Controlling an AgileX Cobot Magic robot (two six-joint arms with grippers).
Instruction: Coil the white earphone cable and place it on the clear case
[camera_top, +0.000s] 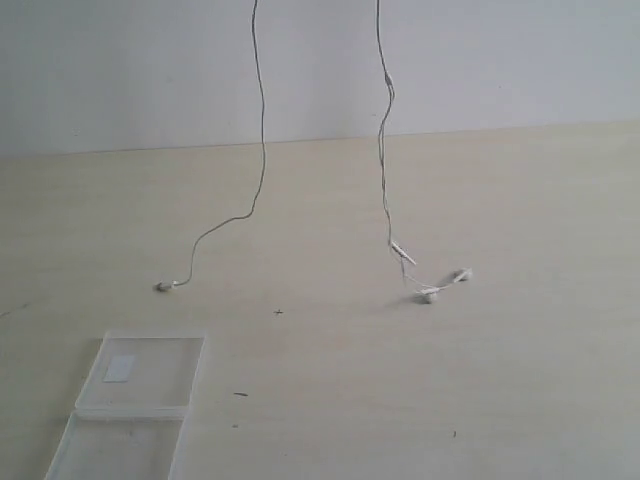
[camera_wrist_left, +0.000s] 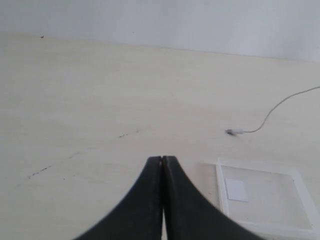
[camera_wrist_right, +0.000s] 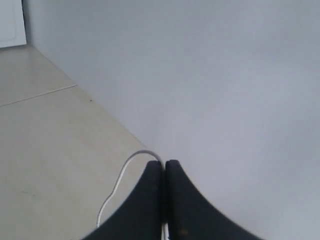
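The white earphone cable (camera_top: 262, 150) hangs in two strands from above the exterior view's top edge. The left strand ends at the plug (camera_top: 162, 287) lying on the table. The right strand carries the inline remote (camera_top: 402, 252) and ends in two earbuds (camera_top: 430, 296) on the table. My right gripper (camera_wrist_right: 164, 162) is shut on the cable (camera_wrist_right: 120, 182), which loops out at its fingertips. My left gripper (camera_wrist_left: 163, 158) is shut with nothing seen between its fingers. It hovers near the clear case (camera_wrist_left: 260, 195), with the plug (camera_wrist_left: 232, 132) beyond. The case (camera_top: 140, 375) lies open at the front left, its white label (camera_top: 120, 367) showing. Neither gripper shows in the exterior view.
The pale wooden table (camera_top: 450, 380) meets a plain white wall (camera_top: 500, 60) at the back. A few small dark specks (camera_top: 240, 394) mark the tabletop near the case.
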